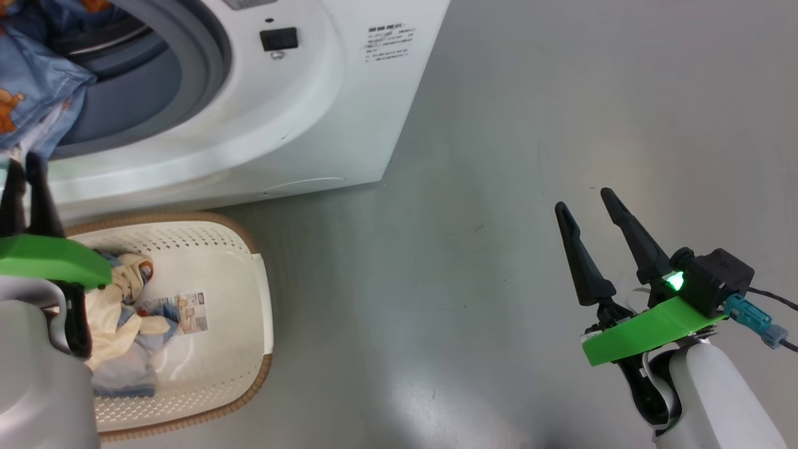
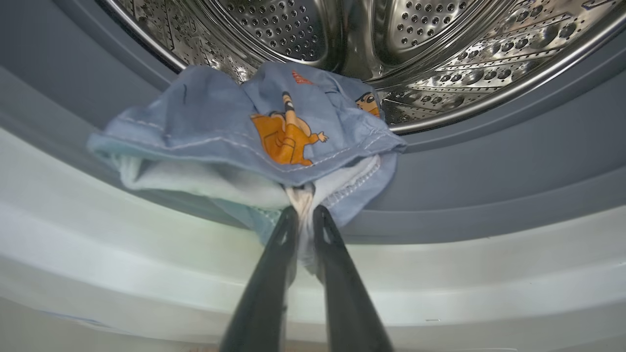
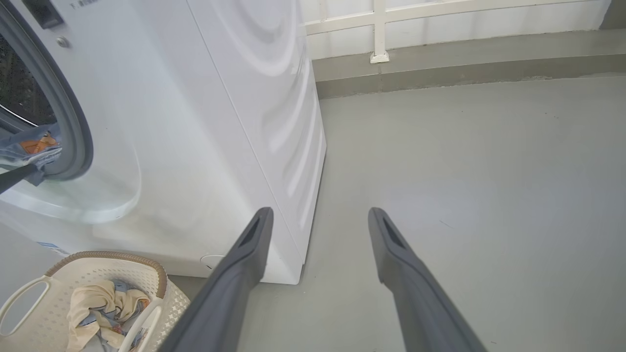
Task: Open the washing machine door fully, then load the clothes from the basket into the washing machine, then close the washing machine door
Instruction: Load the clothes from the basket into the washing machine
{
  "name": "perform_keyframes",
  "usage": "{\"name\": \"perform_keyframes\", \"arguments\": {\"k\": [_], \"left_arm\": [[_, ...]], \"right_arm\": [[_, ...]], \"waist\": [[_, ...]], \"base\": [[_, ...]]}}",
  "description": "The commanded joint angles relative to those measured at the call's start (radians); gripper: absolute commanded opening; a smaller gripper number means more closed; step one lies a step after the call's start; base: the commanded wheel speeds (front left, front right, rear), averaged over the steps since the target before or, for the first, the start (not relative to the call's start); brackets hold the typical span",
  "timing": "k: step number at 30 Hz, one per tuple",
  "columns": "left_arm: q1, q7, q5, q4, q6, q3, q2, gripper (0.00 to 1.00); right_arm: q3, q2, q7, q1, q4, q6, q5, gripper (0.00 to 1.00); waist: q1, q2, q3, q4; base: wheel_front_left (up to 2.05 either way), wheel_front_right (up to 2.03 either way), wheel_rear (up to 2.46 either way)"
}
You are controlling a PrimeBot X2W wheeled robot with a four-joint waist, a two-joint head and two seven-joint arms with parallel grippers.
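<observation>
Your left gripper (image 2: 303,211) has its dark fingers pinched nearly together on the cream underside of the limp light blue cartoon-printed garment (image 2: 234,132). The cloth lies straight ahead of the tips, its long side draped across the smooth grey-blue gasket (image 2: 489,161), with the perforated steel drum (image 2: 415,39) just beyond. That arm is the nearer; your right gripper (image 1: 583,198) hangs with fingers spread wide, empty, well apart from the white washing machine (image 1: 299,125).
</observation>
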Motion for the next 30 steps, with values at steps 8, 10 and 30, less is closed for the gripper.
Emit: {"name": "perform_keyframes", "arguments": {"k": [8, 10, 30], "left_arm": [[-0.020, -0.004, -0.021, -0.056, -0.009, 0.019, 0.043, 0.00], [-0.026, -0.004, -0.024, -0.077, -0.009, 0.015, 0.043, 0.00], [-0.405, -0.004, -0.025, 0.081, -0.010, -0.049, 0.181, 0.00]], "right_arm": [[0.021, 0.000, -0.005, -0.006, -0.024, 0.001, -0.002, 1.00], [0.021, 0.001, -0.005, -0.006, -0.025, 0.001, -0.002, 1.00], [0.051, 0.042, -0.005, -0.032, -0.025, 0.001, 0.007, 1.00]], "waist": [[0.0000, 0.0000, 0.000, -0.002], [0.0000, 0.0000, 0.000, -0.002], [0.0000, 0.0000, 0.039, -0.088]], "base": [[0.00, 0.00, 0.00], [0.00, 0.00, 0.00], [0.00, 0.00, 0.00]]}}
